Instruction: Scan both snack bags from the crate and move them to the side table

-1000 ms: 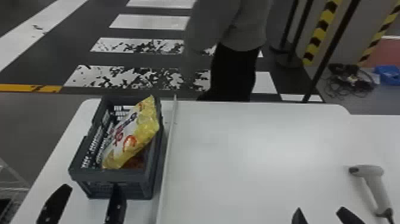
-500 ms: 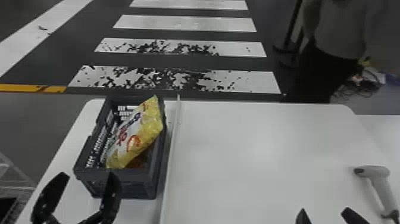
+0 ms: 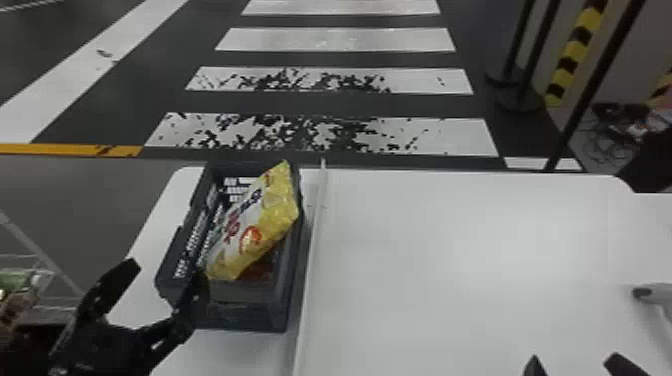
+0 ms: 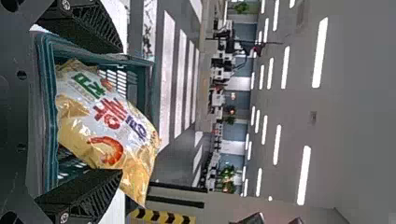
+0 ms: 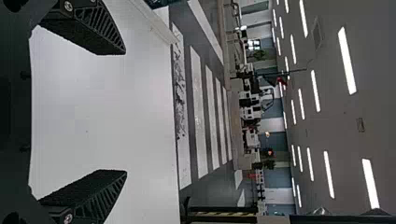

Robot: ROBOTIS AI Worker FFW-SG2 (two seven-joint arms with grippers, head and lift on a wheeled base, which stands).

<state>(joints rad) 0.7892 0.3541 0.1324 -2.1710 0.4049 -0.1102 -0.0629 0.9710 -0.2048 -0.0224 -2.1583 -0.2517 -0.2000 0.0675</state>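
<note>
The left gripper (image 3: pixel 165 274), black with two flat fingers (image 4: pixel 86 196), stands spread wide with nothing between them, at the near left corner of the dark grey-blue, slatted plastic crate (image 3: pixel 240 316). From it, the yellow-and-white, glossy foil snack bag (image 3: pixel 260 215) lies forward and to the right, inside the crate; that is the relation the coming grasp turns on. The bag's long axis runs aslant, from its lower end near the crate's near left part up to the far right corner, so the fingers should probably go farther in and to the right, then turn to straddle its narrower width. Beneath the bag's near end a reddish surface (image 3: pixel 256 272) shows, perhaps the second bag. The right gripper (image 3: pixel 572 356), also spread and empty, is over the near right part of the white tabletop (image 3: pixel 450 250), well apart from the crate, so the left arm is clearly nearer. Farther right lies the pale grey handheld scanner (image 3: pixel 656 294). Against the frame half a second ago, the left gripper has advanced toward the crate; crate, tabletop and scanner have all slid rightward together in the head view, which suggests the camera turned, while the bag sits the same way in the crate.
</note>
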